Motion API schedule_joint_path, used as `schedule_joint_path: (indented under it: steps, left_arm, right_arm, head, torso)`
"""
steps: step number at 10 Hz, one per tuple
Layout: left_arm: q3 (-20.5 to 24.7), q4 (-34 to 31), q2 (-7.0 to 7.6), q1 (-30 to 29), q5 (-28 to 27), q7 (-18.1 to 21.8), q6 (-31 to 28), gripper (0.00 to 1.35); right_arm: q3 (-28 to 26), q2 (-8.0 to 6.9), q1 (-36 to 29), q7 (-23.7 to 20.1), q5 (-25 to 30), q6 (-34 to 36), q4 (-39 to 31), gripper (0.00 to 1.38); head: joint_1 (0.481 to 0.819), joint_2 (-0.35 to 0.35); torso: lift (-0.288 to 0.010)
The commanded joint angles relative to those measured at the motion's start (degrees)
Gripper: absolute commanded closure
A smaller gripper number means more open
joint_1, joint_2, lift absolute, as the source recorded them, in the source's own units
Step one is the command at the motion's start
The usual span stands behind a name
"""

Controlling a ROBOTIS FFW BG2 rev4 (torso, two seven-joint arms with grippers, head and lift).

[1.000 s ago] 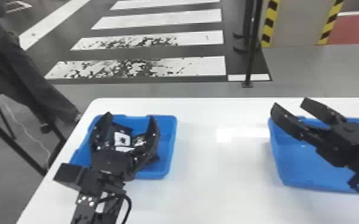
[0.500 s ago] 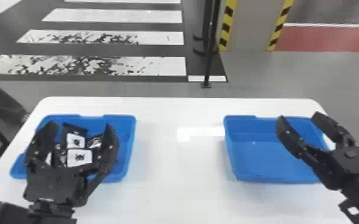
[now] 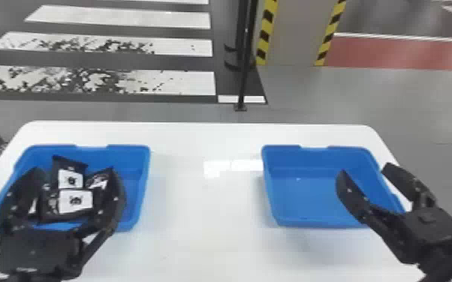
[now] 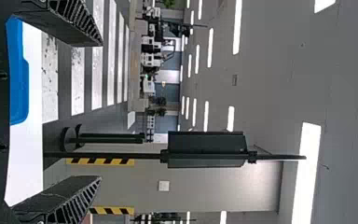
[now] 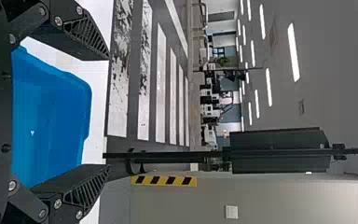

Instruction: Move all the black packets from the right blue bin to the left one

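Swung to the right since the earlier frames, the head view now has both bins farther left in it. Measured against its bin, the right gripper has also shifted rightward and nearer; the left gripper has drawn back toward the near part of its own bin. The packets look undisturbed.

At the left, the left gripper [image 3: 75, 170] has its two fingers spread wide, and the left wrist view shows nothing between them. Beyond it, in the left blue bin [image 3: 143, 183], lie the black packets [image 3: 76, 201], at least three, with white labels, heaped and overlapping; the fingers hide part of the pile. White table [image 3: 206, 213] separates the bins.

At the right, the right blue bin [image 3: 308, 197] has a tiny pale spot on its floor. The right gripper [image 3: 364, 168] appears across its right side, fingers well apart, holding nothing.

For the task, this suggests the transfer is done or nearly so, and the right arm seems to be backing off. What remains is probably just to draw both arms clear without a finger snagging a rim or packet.
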State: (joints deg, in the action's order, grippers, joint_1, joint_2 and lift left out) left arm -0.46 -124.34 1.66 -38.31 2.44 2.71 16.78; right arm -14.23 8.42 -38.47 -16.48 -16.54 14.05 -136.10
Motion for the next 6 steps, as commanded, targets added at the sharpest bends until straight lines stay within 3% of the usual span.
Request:
schedule_joint_path:
  steps: [1, 3, 6]
  left_arm:
    - [1.83, -4.12, -1.13, -2.61, -0.61, -0.96, -1.73, 0.0]
    - [1.26, -4.26, -0.87, -2.75, -0.5, -1.48, -2.01, 0.0]
    - [0.8, -4.12, -0.16, -2.33, -0.16, -1.92, -1.73, 0.0]
  right_arm:
    - [1.2, -0.42, -2.45, 0.04, 0.89, 0.15, -2.35, 0.22]
    - [1.54, -0.07, -1.61, 0.04, 1.11, 0.01, -1.36, 0.22]
    - [4.06, 0.72, -1.04, -0.04, 1.0, -0.55, -0.24, 0.22]
  head:
    - [0.695, -0.078]
    - [0.695, -0.027]
    - [0.695, -0.03]
  torso:
    - [-0.14]
    - [-0.14]
    - [-0.14]
